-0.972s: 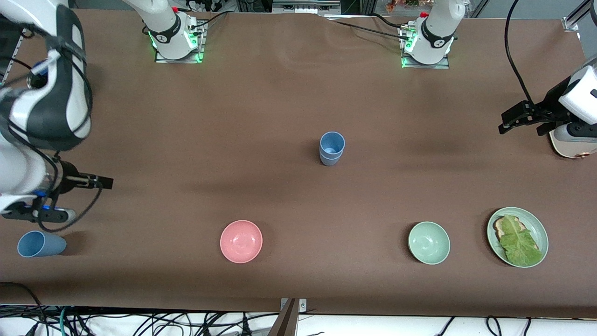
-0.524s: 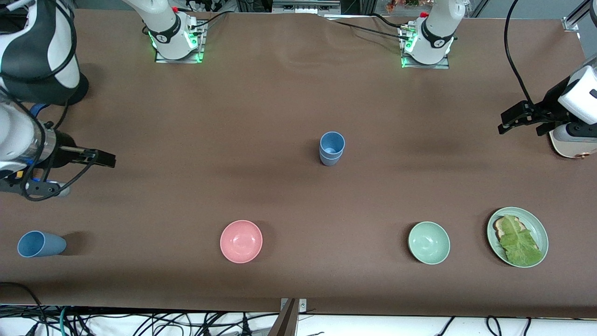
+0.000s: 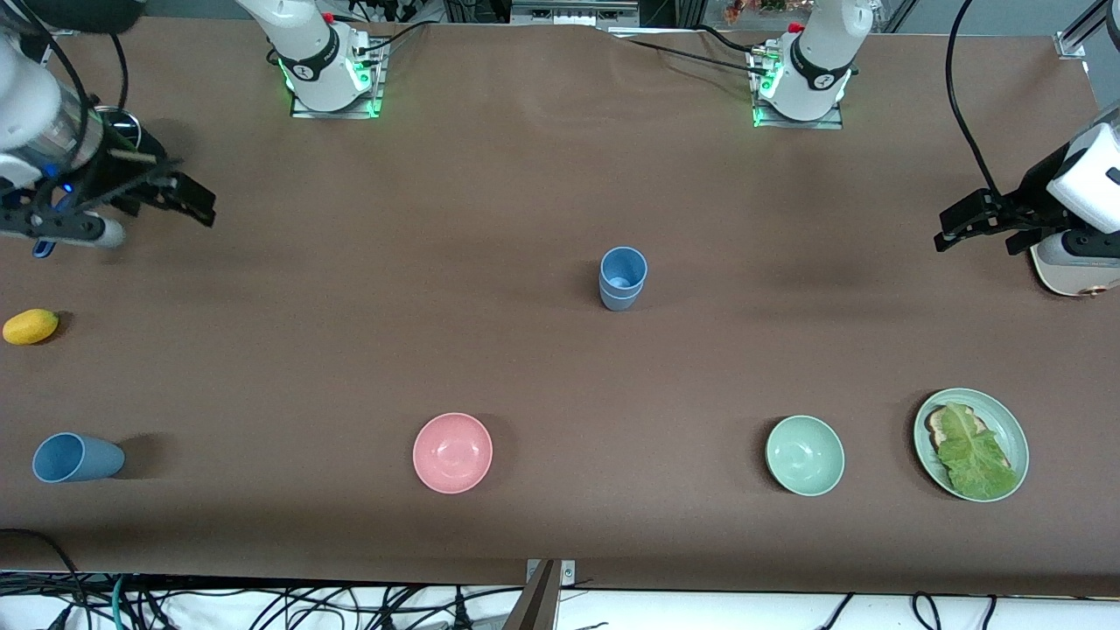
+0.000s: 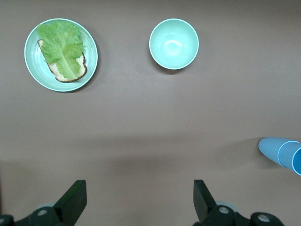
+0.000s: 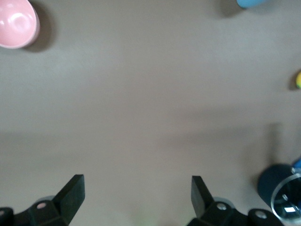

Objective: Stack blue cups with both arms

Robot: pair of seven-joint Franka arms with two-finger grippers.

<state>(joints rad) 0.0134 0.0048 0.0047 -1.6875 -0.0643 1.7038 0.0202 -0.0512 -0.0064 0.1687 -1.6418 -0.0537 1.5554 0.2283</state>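
Stack of blue cups (image 3: 623, 278) stood mid-table, two nested; the remaining cup (image 3: 77, 458) lay on its side toward the right arm's end, nearer the camera than the stack. Right gripper (image 3: 179, 194) hung empty, fingers apart, above bare table. Left gripper (image 3: 962, 223) waited, also apart. Likely best approach: grip the fallen cup across its wall, upright it, then nest it.

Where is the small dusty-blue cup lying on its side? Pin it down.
In the front view, the tipped dusty-blue tapered cup lies at the right arm's end of the table, level with the pink bowl and nearer the camera than the small yellow fruit.
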